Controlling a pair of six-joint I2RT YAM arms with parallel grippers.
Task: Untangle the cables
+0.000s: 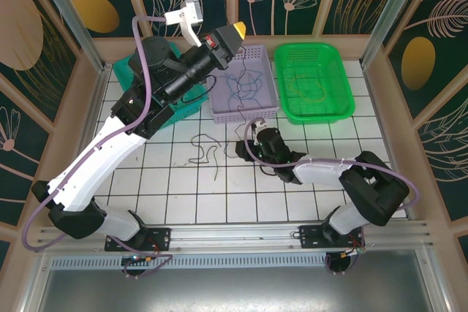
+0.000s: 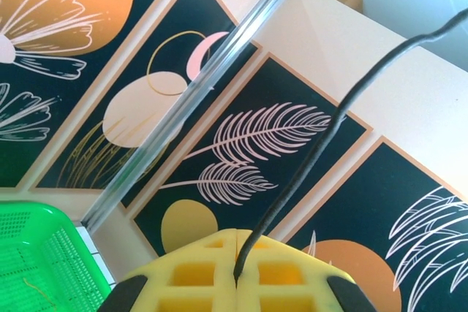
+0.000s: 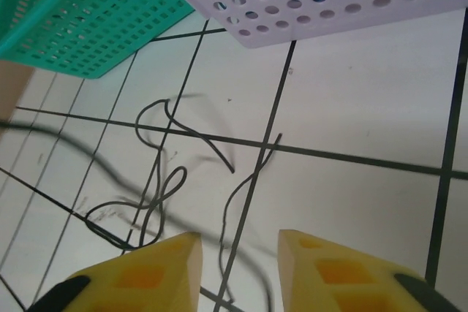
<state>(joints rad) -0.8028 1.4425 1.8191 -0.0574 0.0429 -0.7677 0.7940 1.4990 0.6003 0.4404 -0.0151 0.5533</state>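
1. Top view, baskets first. I count three along the far side of the table (image 1: 183, 195): a teal basket (image 1: 123, 72) at 10 o'clock, a lilac basket (image 1: 245, 112) at 12, and a green basket (image 1: 322, 115) at about 1.
2. Same view, wires. Some blue cables (image 1: 245, 89) squiggle inside the lilac basket, too bunched to count. The loose cables (image 1: 206, 150) are dark strands on the tiles near the table's middle, just off the lilac basket's 7 o'clock corner.
3. Two arms here. The left arm (image 1: 110, 151) is lifted, with the left gripper (image 1: 238, 32) up over the lilac basket's 11 o'clock corner. The right arm (image 1: 322, 169) lies low, reaching in from 4 o'clock toward the loose cables.
4. Left wrist view. Its two yellow fingers (image 2: 197, 275) are pressed together, clamped on one dark cable (image 2: 307, 158) that runs up toward 1 o'clock. The green basket sits in the 8 o'clock corner, with leaf-print wall panels (image 2: 241, 144) behind.
5. Right wrist view. The right gripper (image 3: 238, 275) hangs over the tiles with its two jaws apart.
6. Also from this camera, the loose cables spread from 10 to 12 o'clock of the gripper. I make out at least three overlapping strands, one trailing down into the gap, and can't tell if it touches. The lilac basket is at 12 to 1 o'clock and the teal one at 10 to 11.
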